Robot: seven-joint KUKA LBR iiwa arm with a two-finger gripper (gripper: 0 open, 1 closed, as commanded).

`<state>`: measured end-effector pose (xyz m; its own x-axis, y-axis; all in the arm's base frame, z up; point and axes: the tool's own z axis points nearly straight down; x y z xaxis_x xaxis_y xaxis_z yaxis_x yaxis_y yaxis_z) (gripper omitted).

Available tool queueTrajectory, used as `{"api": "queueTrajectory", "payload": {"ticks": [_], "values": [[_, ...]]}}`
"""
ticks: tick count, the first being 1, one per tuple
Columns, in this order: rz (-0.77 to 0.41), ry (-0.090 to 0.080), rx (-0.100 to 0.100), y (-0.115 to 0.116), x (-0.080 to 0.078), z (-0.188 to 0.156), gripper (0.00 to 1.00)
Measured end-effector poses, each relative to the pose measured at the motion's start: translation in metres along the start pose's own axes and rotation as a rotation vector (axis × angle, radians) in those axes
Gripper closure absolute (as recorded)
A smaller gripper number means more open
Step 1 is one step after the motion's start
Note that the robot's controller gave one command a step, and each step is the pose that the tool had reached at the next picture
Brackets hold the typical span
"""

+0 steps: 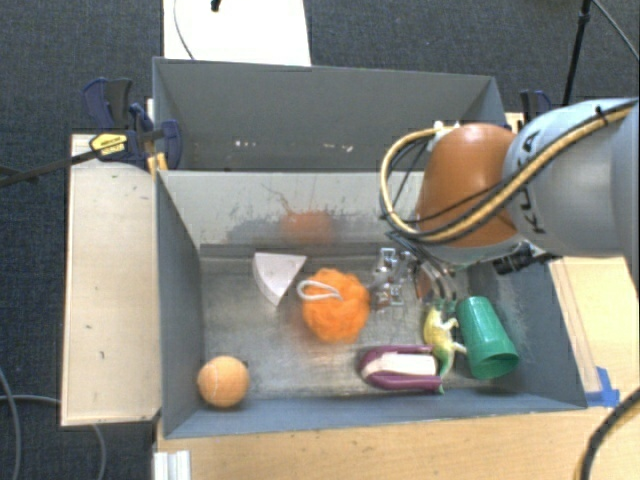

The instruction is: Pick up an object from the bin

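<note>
Gripper (393, 280) is down in the bin (320, 118), just right of the orange mesh puff (335, 308), approx. touching it; can't tell how wide it's open or whether it holds anything. White wedge (277, 274) just left of puff; green cup (486, 339) further right.

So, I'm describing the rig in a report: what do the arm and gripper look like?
The arm is a thick, rounded, light-grey tube with a dark marking too small to read. Its wrist carries a smooth orange dome cover. Yellow and black cables run along the arm and loop around the cover. Below it, the gripper is small, silvery metal.
</note>
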<state>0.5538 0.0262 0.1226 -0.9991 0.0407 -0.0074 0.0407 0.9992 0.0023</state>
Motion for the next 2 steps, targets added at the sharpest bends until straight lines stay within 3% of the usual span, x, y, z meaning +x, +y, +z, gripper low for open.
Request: {"api": "queueTrajectory", "payload": {"ticks": [1, 2], "values": [[0.017, -0.005, -0.001, 0.0268, -0.0370, -0.1036, 0.00], [0.018, 0.003, 0.002, 0.0253, -0.0349, -0.1000, 0.00]]}}
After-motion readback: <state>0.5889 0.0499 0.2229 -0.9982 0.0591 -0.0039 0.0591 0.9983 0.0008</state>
